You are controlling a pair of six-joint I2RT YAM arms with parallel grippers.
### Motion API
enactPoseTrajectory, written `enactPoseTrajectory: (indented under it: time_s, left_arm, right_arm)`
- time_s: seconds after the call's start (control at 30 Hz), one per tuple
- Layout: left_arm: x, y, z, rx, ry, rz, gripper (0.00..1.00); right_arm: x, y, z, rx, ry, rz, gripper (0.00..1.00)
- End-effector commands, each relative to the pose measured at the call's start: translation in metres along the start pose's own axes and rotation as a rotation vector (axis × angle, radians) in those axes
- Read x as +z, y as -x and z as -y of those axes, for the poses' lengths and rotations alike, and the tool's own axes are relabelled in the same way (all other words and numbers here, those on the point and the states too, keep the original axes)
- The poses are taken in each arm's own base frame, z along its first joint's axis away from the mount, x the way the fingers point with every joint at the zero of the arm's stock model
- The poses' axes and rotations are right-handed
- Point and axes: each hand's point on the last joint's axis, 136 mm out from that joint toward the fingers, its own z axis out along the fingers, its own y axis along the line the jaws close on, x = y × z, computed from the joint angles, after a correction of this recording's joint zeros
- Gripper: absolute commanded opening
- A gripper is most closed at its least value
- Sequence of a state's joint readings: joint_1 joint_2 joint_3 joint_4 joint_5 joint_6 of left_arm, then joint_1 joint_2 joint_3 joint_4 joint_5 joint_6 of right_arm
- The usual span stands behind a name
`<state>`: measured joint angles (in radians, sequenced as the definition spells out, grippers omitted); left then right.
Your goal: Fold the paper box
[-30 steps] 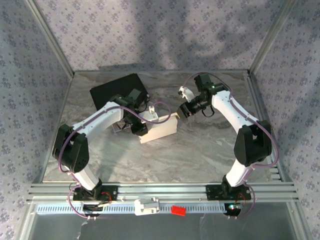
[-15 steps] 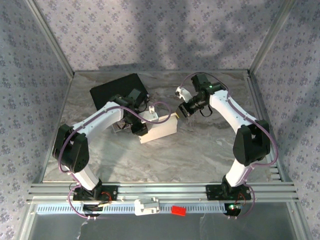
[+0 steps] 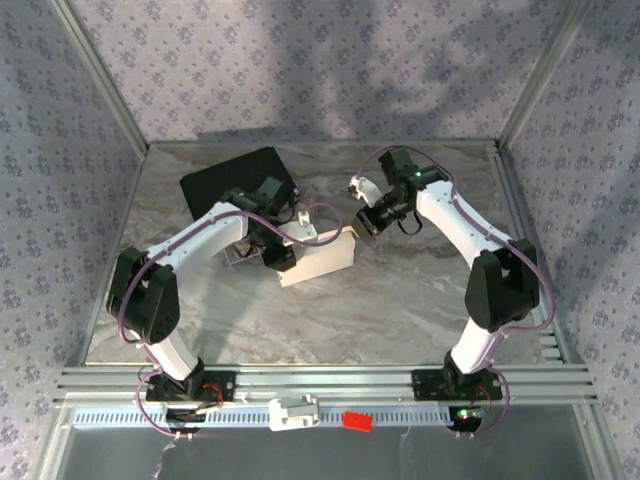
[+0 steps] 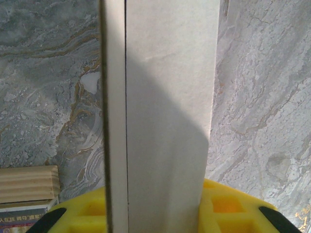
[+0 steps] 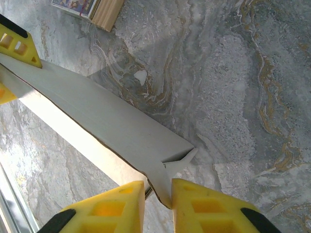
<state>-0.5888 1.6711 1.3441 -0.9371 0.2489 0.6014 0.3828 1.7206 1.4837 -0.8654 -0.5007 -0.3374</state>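
The right gripper [image 5: 158, 201] is seen with its yellow fingers [image 5: 109, 206] drawn nearly together on a thin end flap of the paper box [image 5: 112, 126], which is not yet pinched in the narrow gap between them. In the top view the right gripper [image 3: 362, 225] is found at the right end of the paper box [image 3: 320, 258], which lies on the marble table [image 3: 400, 300] near its middle. Compared with the picture from a second ago, this gripper has been shifted slightly to the left and toward the far edge, and the forearm has been swung a little the same way; the box itself has not been moved. The right arm is raised from its base, bent at the elbow, and reached inward and to the left, with the wrist pitched down at the flap.

The left gripper [image 4: 163, 216] is closed on the box's other end, the white panel [image 4: 165, 111] being held upright between its yellow fingers [image 4: 73, 218]. The left arm is unchanged: it is stretched diagonally from its base toward the table's centre, with the left gripper [image 3: 278, 252] bent down onto the box. A black case [image 3: 225, 180] lies behind that arm at the far left. A wooden block [image 4: 29, 182] with a printed card [image 4: 24, 213] is seen beside the box.
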Motion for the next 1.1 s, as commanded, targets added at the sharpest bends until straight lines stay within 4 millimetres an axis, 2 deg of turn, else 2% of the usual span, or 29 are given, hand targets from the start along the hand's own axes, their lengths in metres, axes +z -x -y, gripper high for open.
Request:
enactPoseTrajectory:
  time_s: [0.0, 0.13, 0.27, 0.67, 1.07]
  left_arm:
    - [0.012, -0.013, 0.002, -0.009, -0.034, -0.065, 0.18]
    - [0.012, -0.012, 0.001, -0.010, -0.033, -0.064, 0.18]
    - [0.012, -0.012, 0.000, -0.012, -0.031, -0.064, 0.18]
    - [0.012, -0.007, -0.004, -0.045, -0.016, -0.057, 0.20]
    - [0.013, -0.003, -0.014, -0.081, 0.023, -0.052, 0.23]
  right_arm:
    - [0.000, -0.001, -0.002, 0.001, -0.001, -0.024, 0.22]
    - [0.001, -0.003, 0.001, 0.012, -0.016, -0.033, 0.21]
    - [0.000, -0.003, 0.002, 0.010, -0.034, -0.040, 0.14]
    - [0.002, -0.005, 0.004, 0.081, -0.096, -0.063, 0.00]
    - [0.009, -0.013, 0.001, 0.280, -0.157, 0.000, 0.00]
